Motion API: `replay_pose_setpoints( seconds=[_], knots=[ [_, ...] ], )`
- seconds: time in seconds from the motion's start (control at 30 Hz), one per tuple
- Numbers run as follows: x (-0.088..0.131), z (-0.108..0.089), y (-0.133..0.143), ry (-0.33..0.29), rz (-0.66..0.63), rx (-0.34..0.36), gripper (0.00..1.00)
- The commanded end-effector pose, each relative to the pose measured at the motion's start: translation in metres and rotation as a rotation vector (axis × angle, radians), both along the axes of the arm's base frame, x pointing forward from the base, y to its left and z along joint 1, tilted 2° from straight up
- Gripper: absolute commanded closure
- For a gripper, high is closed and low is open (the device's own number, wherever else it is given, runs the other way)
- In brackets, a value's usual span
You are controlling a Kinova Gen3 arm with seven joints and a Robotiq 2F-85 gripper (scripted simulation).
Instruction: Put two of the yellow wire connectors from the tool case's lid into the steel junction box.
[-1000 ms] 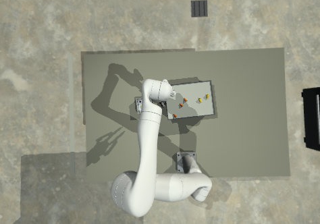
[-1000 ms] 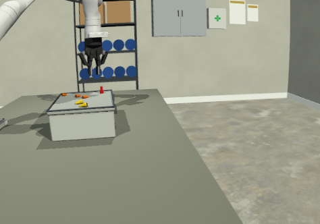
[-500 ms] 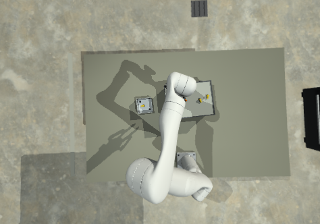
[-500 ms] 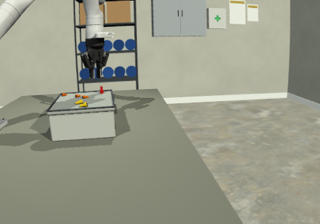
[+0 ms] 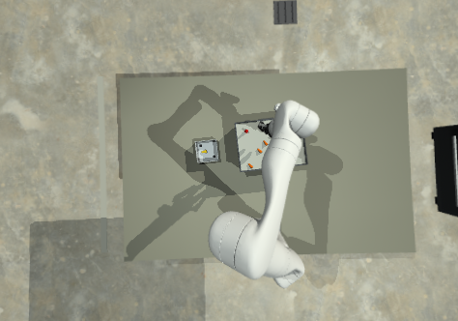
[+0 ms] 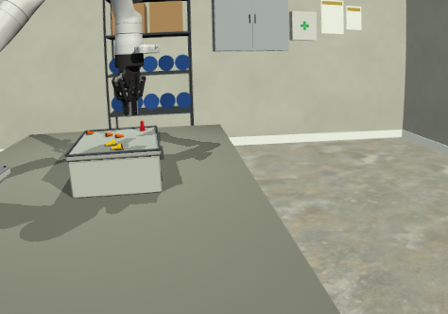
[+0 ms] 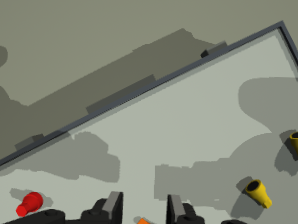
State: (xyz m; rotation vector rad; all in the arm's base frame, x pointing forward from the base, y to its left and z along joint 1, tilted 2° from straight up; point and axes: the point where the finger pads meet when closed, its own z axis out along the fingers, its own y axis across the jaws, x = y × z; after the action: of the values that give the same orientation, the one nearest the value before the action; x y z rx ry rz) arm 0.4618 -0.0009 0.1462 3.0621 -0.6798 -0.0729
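Note:
The tool case (image 6: 113,166) stands on the table with its grey lid (image 5: 271,146) facing up. Two yellow wire connectors (image 6: 111,143) (image 6: 116,147) lie on the lid; the wrist view shows one (image 7: 258,193) and another at the right edge (image 7: 292,142). The steel junction box (image 5: 207,151) sits left of the case with one yellow connector (image 5: 204,151) inside. My gripper (image 6: 129,105) hangs above the lid's far part, also seen in the wrist view (image 7: 144,210). Its fingers stand partly apart with nothing between them.
A red connector (image 7: 30,203) and several orange connectors (image 5: 259,150) also lie on the lid; one orange tip (image 7: 144,220) shows below my fingers. A shelf rack with blue cylinders (image 6: 151,62) stands behind the table. The arm (image 5: 275,170) crosses over the case.

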Motion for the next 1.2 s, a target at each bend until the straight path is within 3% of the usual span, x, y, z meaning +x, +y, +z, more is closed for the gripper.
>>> replay_pose_setpoints(
  seconds=[0.0,0.23,0.63,1.17],
  knots=[
    [-0.002,0.001,-0.037,-0.008,0.053,0.015,0.64],
    [-0.009,0.001,-0.072,-0.014,0.191,0.02,0.64],
    [-0.019,0.0,-0.107,-0.021,0.333,0.023,0.64],
    [-0.025,0.0,-0.127,-0.026,0.417,0.024,0.64]
  ],
)
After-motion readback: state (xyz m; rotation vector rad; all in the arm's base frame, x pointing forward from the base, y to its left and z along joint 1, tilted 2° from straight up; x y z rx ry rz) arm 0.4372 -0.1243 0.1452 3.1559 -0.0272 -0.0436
